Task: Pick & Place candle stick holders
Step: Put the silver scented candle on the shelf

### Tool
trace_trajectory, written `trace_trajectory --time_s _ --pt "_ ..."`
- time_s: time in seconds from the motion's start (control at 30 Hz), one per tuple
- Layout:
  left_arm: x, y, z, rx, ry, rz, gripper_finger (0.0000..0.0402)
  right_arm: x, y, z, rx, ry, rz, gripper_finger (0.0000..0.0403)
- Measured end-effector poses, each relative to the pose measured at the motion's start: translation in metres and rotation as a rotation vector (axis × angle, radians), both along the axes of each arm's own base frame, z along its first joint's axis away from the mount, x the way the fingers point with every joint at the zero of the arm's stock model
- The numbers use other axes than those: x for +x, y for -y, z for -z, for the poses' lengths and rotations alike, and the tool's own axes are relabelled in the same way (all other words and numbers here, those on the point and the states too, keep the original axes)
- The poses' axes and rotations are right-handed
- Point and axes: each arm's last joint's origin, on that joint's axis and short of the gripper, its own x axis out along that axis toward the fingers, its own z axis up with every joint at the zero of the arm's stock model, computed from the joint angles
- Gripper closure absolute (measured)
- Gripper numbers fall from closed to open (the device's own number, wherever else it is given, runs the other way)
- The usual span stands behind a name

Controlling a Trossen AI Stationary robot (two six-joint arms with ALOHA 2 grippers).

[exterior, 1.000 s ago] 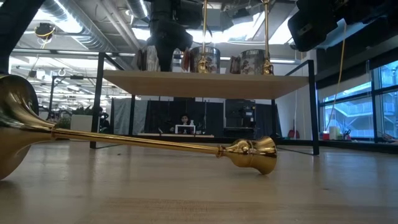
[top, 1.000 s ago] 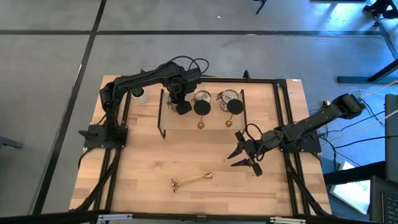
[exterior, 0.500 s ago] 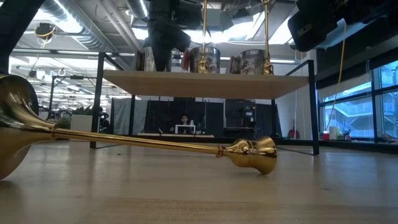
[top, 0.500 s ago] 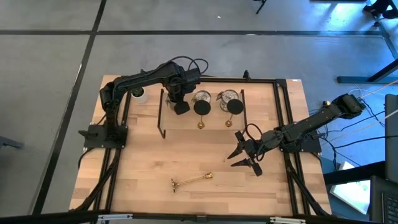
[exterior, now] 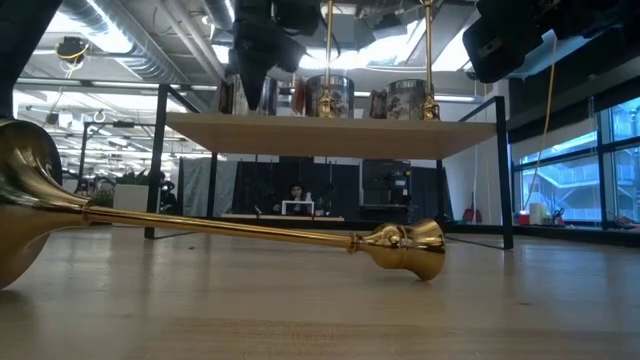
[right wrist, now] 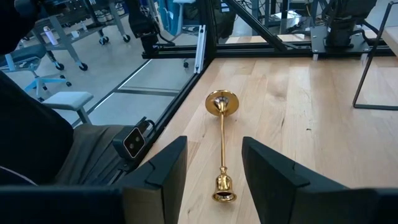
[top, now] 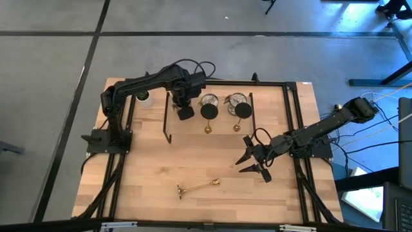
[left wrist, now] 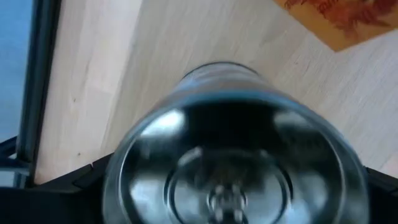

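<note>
My left gripper [top: 185, 111] [exterior: 255, 65] points down over the left end of the rack's wooden shelf [exterior: 330, 133], open. Its fingers [left wrist: 87, 186] stand on either side of a silvery cup [left wrist: 230, 149] [exterior: 232, 95] that sits on the shelf. Two more silvery cups [top: 209, 99] [top: 237, 100] and two upright gold sticks [top: 209, 111] [top: 242, 111] stand on the shelf beside it. A third gold stick [top: 198, 186] [right wrist: 221, 124] lies on its side on the table. My right gripper [top: 248, 161] [right wrist: 214, 146] hangs open at the right, pointing toward the lying stick.
The black wire rack [top: 168, 122] spans the far middle of the table. A small white pot with a green plant [top: 143, 98] stands at the far left, behind my left arm. Black frame rails [top: 293, 116] run along both sides. Bare wood lies around the fallen stick.
In the low view my left gripper has drawn up a little from the shelf, and more of the left silvery cup shows beneath it. The cup stays on the shelf.
</note>
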Motion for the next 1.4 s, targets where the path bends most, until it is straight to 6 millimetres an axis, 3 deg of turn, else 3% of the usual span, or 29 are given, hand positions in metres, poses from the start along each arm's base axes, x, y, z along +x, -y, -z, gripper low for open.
trace_trajectory --time_s 0.7,1.0,1.23,1.4 --pt "-0.038 0.015 -0.05 0.04 0.168 -0.041 0.0013 0.0 0.0 0.0 0.002 0.004 0.0 0.0247" --pt "-0.043 0.025 -0.081 0.003 0.466 -0.049 0.0013 0.0 0.0 0.0 0.002 0.003 0.001 0.0247" --pt "-0.037 0.047 -0.081 -0.059 0.477 0.024 0.0013 0.0 0.0 0.0 0.001 0.002 0.001 0.0247" --pt "-0.033 0.057 -0.077 0.094 0.406 -0.008 0.0013 0.0 0.0 0.0 0.001 0.002 0.001 0.0247"
